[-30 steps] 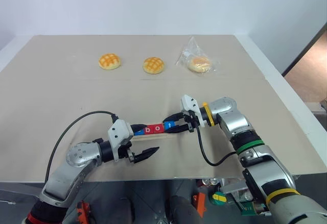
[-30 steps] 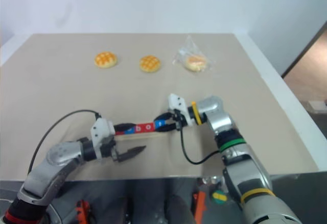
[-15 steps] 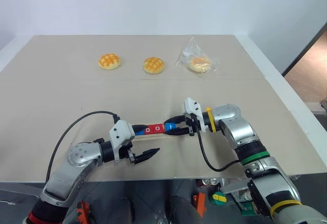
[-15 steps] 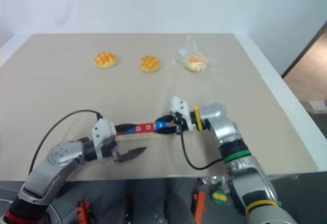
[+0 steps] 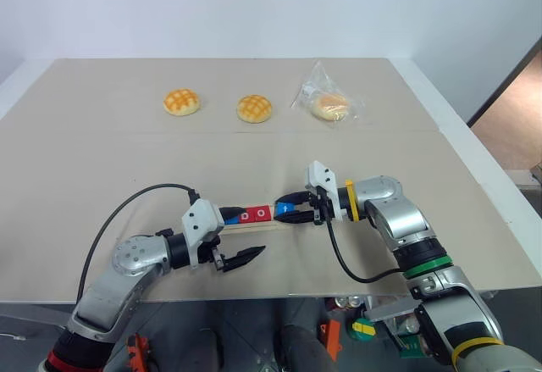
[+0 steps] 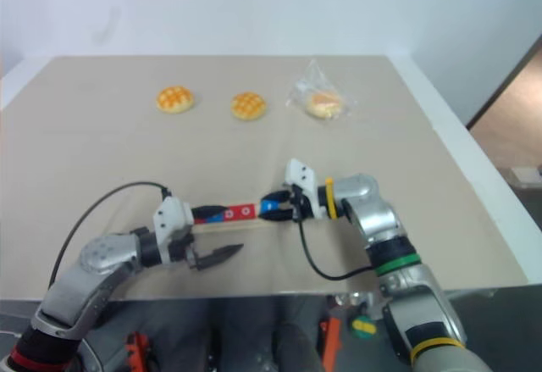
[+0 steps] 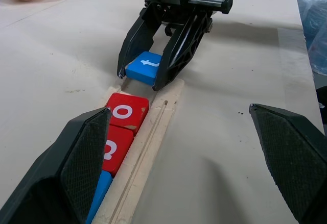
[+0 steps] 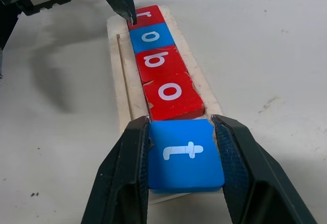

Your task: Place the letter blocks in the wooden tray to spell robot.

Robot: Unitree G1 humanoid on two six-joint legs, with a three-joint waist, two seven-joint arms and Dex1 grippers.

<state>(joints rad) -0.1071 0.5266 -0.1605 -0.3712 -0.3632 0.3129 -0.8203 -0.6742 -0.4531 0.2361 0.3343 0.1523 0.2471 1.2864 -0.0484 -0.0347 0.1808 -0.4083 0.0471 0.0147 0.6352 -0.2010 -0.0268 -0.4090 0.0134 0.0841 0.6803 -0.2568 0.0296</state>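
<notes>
The right gripper (image 8: pixel 186 183) had its two black fingers closed on the blue "t" block (image 8: pixel 185 155), holding it at the near end of the wooden tray (image 8: pixel 118 78), just behind the red "o" block (image 8: pixel 171 95). Ahead of that in the groove lay the red "b" block (image 8: pixel 158 63), the blue "o" block (image 8: pixel 150 36) and the red "r" block (image 8: pixel 145 15), so the row already read r, o, b, o. Compared with a second earlier, the right forearm had swung lower and further out to the robot's right, while the fingers remained around the "t" at the same end of the strip; the wrist appeared to have tilted the block flatter toward the groove. The last red "o" sat slightly askew, one corner lifted, a small gap away from the "t". The left gripper (image 5: pixel 240 259) hovered beside the tray's other end with its fingers spread wide and holding nothing, unmoved over that second. In my judgement the task stood at its final step: the "t" needed only to settle flat and be let go, though the crooked "o" might keep it from seating cleanly.
</notes>
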